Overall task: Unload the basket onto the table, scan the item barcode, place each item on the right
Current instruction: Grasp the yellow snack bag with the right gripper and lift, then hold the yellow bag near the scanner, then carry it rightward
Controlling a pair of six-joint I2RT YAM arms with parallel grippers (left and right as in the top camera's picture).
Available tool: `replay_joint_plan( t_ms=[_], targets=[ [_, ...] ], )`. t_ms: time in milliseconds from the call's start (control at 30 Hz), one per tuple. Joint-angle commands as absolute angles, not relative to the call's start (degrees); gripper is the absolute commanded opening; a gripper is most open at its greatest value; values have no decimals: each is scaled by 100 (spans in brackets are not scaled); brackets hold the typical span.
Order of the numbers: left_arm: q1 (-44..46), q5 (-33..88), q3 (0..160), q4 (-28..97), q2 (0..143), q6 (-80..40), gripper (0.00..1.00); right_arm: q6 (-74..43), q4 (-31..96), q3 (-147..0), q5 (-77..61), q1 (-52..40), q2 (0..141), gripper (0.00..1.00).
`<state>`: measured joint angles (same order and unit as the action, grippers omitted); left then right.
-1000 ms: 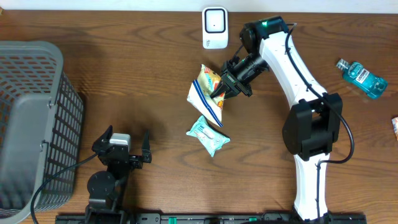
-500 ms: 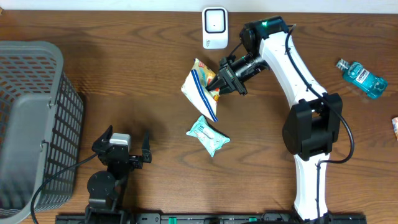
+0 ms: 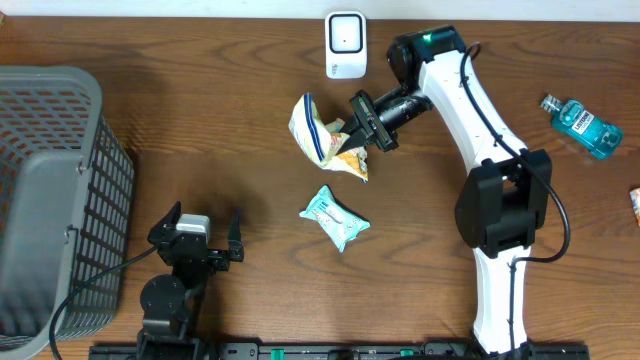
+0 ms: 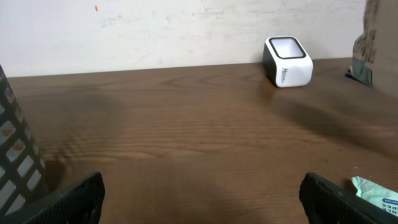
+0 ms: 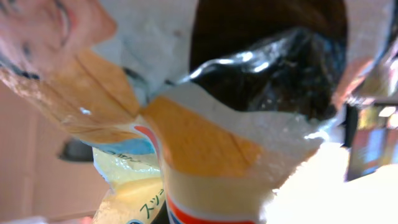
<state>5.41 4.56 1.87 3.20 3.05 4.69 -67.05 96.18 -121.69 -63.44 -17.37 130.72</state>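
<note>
one view, overhead, shows right end effector (image 3: 353,129) clamping snack bag (image 3: 313,126).

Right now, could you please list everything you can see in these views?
scanner: 1, white, far edge, centre
snack bag: 1, white, yellow and blue, held near the scanner
wipes pack: 1, teal, flat on table, nearer than the bag
basket: 1, grey, left edge
bottle: 1, blue, far right
packet: 1, orange and white, right edge, mostly cut off
table: 1, brown wood
left tool: 1, black, open, holding nothing
right tool: 1, black, shut on snack bag
</note>
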Motion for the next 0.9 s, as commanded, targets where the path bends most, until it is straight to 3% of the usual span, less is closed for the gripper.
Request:
replay_joint_plan(
  t_ms=[0, 167, 333, 500, 733, 867],
  targets=[
    [526, 534, 97, 513, 285, 460, 100, -8635, 9494, -12173, -6427, -1640, 12949, 1],
    [526, 534, 97, 513, 285, 460, 100, -9784, 9310, -12173, -6318, -1505, 12949, 1],
    [526, 534, 97, 513, 285, 460, 100, -9690, 9321, -12173, -6364, -1212, 12949, 2],
    [526, 534, 97, 513, 285, 460, 100, -7505, 9732, -12160, -6862, -766, 12949, 1],
    [526, 534, 97, 513, 285, 460, 100, -3734, 9732, -12160, -8792, -156, 12938, 2],
    [526, 534, 97, 513, 285, 460, 100, -2239, 9732, -12160, -8952, 119, 12838, 2]
  ],
)
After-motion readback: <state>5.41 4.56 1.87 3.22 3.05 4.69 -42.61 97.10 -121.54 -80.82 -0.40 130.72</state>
